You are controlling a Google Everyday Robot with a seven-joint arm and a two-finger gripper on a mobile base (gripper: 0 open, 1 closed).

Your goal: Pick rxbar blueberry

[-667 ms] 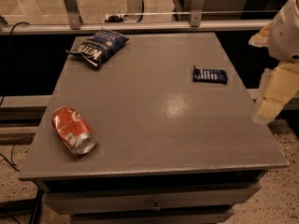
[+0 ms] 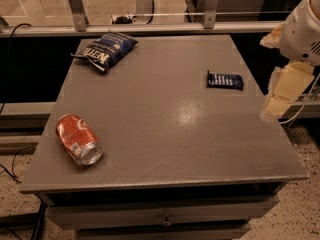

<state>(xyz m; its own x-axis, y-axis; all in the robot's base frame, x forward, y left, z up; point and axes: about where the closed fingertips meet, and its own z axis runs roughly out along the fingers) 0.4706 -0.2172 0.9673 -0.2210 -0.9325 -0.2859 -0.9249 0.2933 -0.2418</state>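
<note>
claw (image 2: 274, 106) is hanging just off the right edge of the table (image 2: 165, 149), pointing down. It's spread open. Versus 0.7 s ago it's drifting left and slightly up, closing in on the table edge, so I'm reading this as the arm starting its approach rather than idling. bar (image 2: 225, 80) is lying flat on the right side of the table, toward the far edge, well apart from the claw and untouched; it isn't shifting between the 2 frames. can (image 2: 79, 139) is lying on its side near the front-left corner and chip bag (image 2: 104, 49) is sitting at the far left. Both are staying put and well away from the bar, so nothing is crowding the target. My read: task is sitting in the reach phase, 0 contact so far. Next the claw is going to need to travel further left and toward the far edge to get over the bar, then come down on it. It's a thin flat wrapper on a hard top, so it's likely going to slide or slip out unless the pinch is landing across its short side, low against the surface.
</note>
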